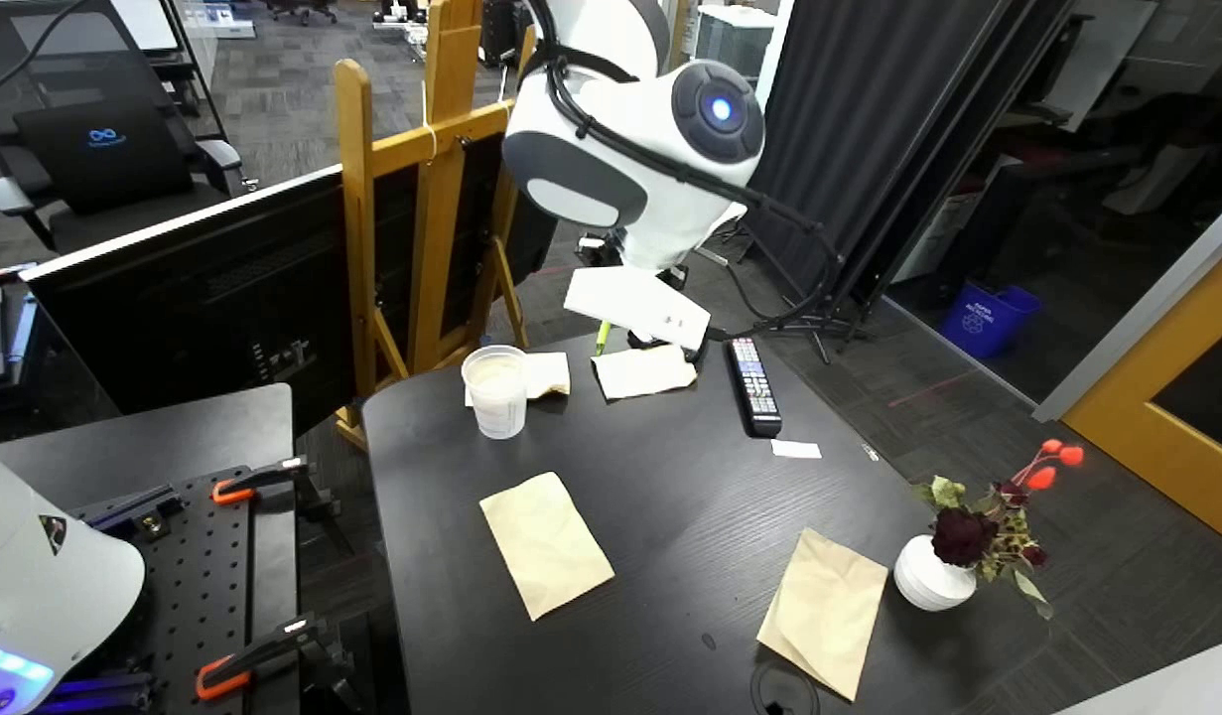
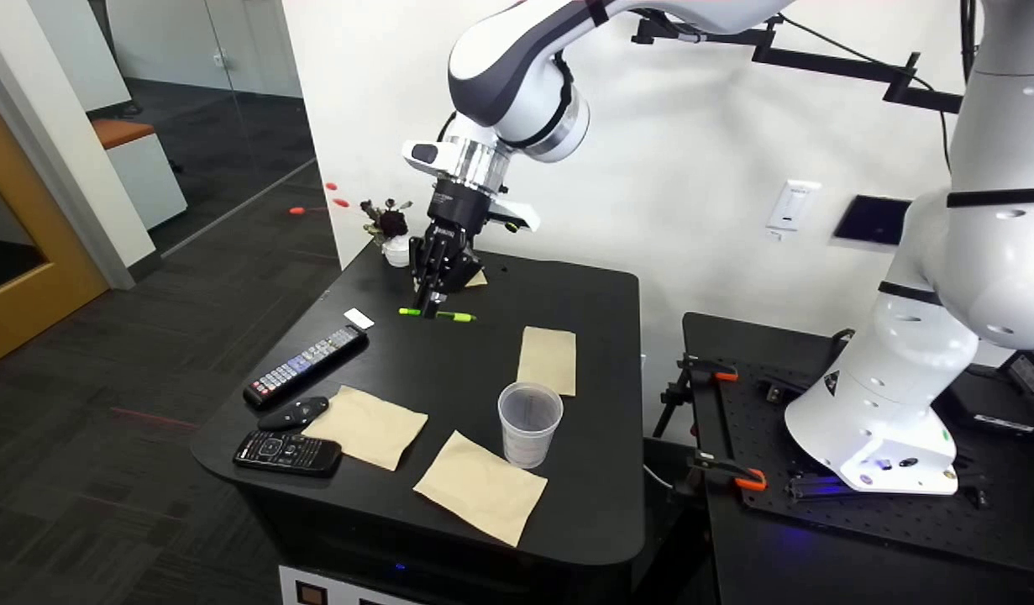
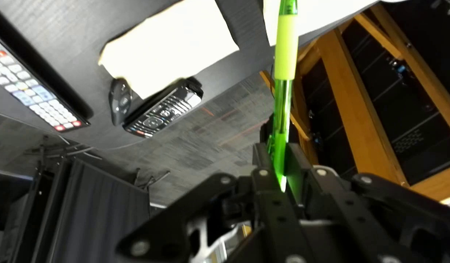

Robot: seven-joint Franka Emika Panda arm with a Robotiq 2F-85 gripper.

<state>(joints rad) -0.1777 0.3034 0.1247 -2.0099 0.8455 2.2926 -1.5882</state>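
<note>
My gripper [image 3: 281, 159] is shut on a green pen [image 3: 286, 47], whose near end sits between the black fingers while the rest points away from the wrist. In an exterior view the gripper [image 2: 431, 307] hangs above the dark table, and the pen [image 2: 458, 317] lies crosswise in its fingertips. A white plate [image 1: 638, 303] on the arm hides most of the gripper in an exterior view; part of the pen [image 1: 603, 338] shows beside it. Several tan paper sheets lie about the table, among them a sheet [image 2: 548, 361] and a sheet [image 1: 546, 544]. A translucent cup [image 2: 529, 420] stands upright.
A long remote [image 2: 307, 367], a small dark remote [image 2: 294, 413] and a black remote [image 2: 287, 454] lie along one table edge. Near them is a white card [image 2: 359, 318]. A white vase [image 1: 934, 574] holds flowers at a corner. A wooden easel [image 1: 357, 228] stands beyond the table.
</note>
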